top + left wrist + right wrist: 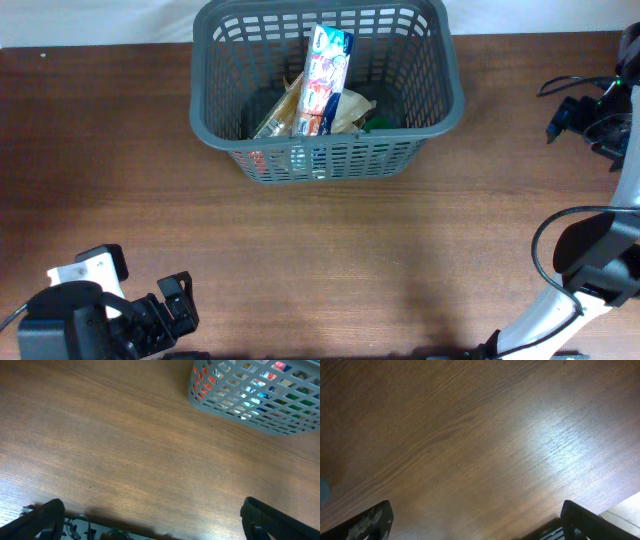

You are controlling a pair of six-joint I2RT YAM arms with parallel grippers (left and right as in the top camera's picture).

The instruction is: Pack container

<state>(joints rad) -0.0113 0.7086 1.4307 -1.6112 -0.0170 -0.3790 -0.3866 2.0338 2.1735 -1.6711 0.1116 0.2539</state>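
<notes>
Both of my pincers stand wide open over the brown wooden counter (120,190), gripping nothing. The container (340,158), a dark grey basket with slotted lattice walls and a thick rim, sits upright at the far middle of the counter, its far rim close to the counter's back edge.

Inside the container, a tall white, blue and red packet (327,80) leans lengthwise toward the far wall. It overlaps a tan crinkled wrapper (282,115) on its left. Something green (379,124) shows in the container's near right corner, too small to identify.

My left pincer (182,304) hangs well apart from the container, off its near left corner and by the counter's front edge. Its wrist camera looks across the wood to a corner of the container, where red, blue and green show through the slots.

My right pincer (477,527) is out to the container's right, well apart from it and near the counter's right edge. Its wrist camera shows wood grain and a bright sheen between the two dark fingers (370,522).
</notes>
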